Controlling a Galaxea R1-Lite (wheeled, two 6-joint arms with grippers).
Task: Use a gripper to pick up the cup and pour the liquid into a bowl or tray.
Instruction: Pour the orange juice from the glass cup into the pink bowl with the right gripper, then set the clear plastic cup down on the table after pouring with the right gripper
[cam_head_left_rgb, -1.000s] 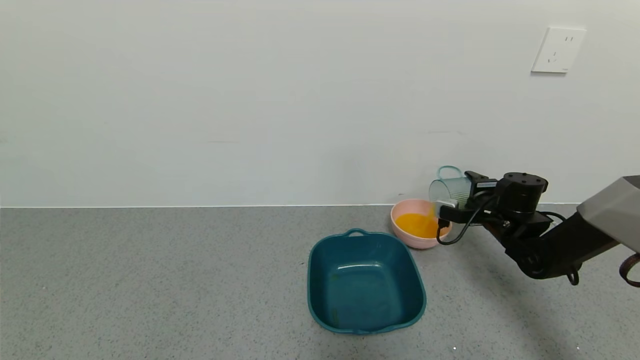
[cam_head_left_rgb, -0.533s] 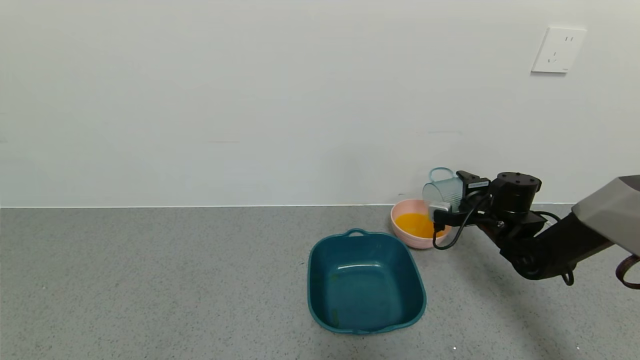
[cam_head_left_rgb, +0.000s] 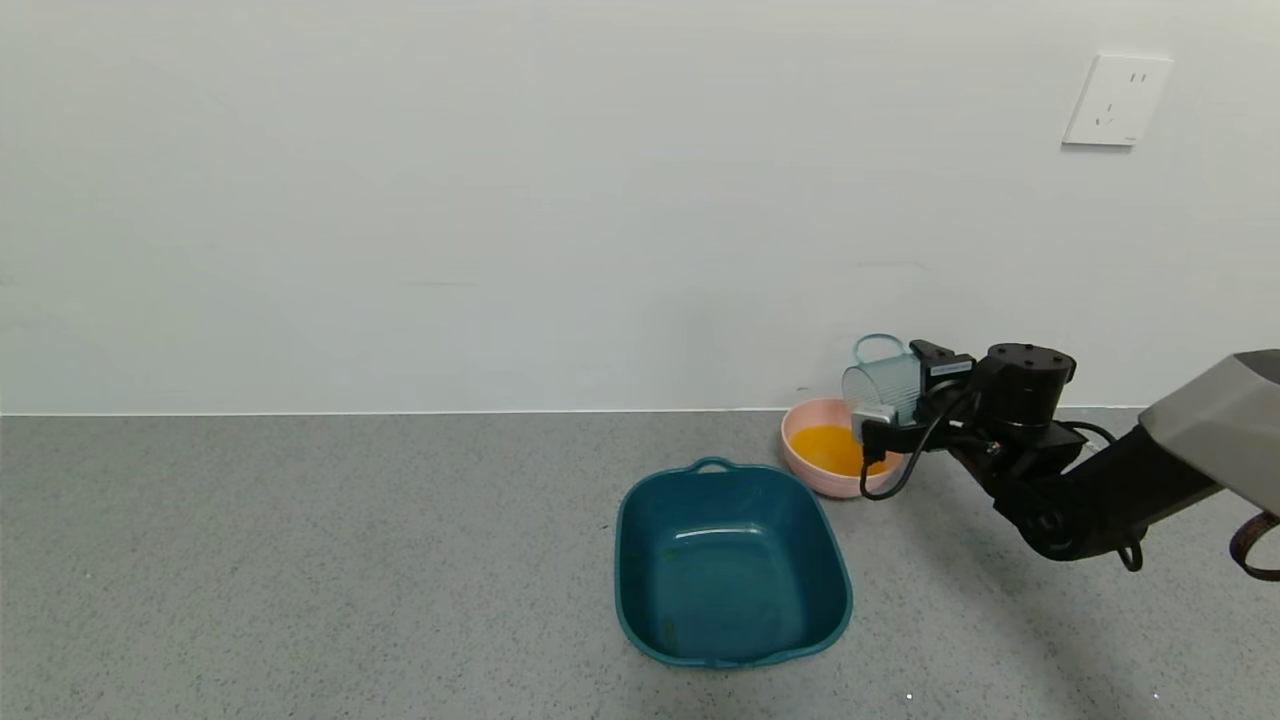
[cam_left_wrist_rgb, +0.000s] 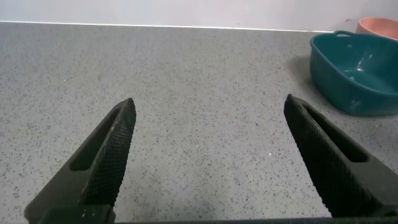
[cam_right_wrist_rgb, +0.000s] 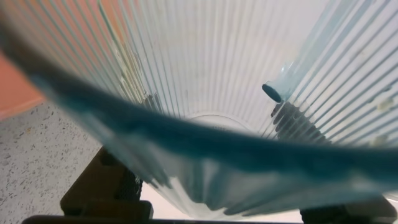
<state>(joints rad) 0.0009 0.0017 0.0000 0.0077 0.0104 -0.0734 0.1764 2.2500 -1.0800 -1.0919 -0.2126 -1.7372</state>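
Note:
My right gripper (cam_head_left_rgb: 905, 402) is shut on the cup (cam_head_left_rgb: 882, 381), a ribbed translucent blue-grey tumbler with a loop handle. It holds the cup tipped on its side, mouth toward the left, just above the right rim of the pale pink bowl (cam_head_left_rgb: 815, 476). The bowl holds orange-yellow liquid (cam_head_left_rgb: 828, 450). In the right wrist view the ribbed cup (cam_right_wrist_rgb: 205, 93) fills the picture and looks empty, with the pink bowl (cam_right_wrist_rgb: 18, 87) at the edge. My left gripper (cam_left_wrist_rgb: 208, 109) is open and empty over bare counter, out of the head view.
A dark teal square tub (cam_head_left_rgb: 730, 565) with handles sits just in front of the pink bowl; it also shows in the left wrist view (cam_left_wrist_rgb: 354, 71). The wall runs right behind the bowl, with a socket (cam_head_left_rgb: 1115, 100) up on it. Grey counter spreads to the left.
My right gripper has moved a little to the left with the tipped cup. The stream of liquid seen falling a second ago has stopped.

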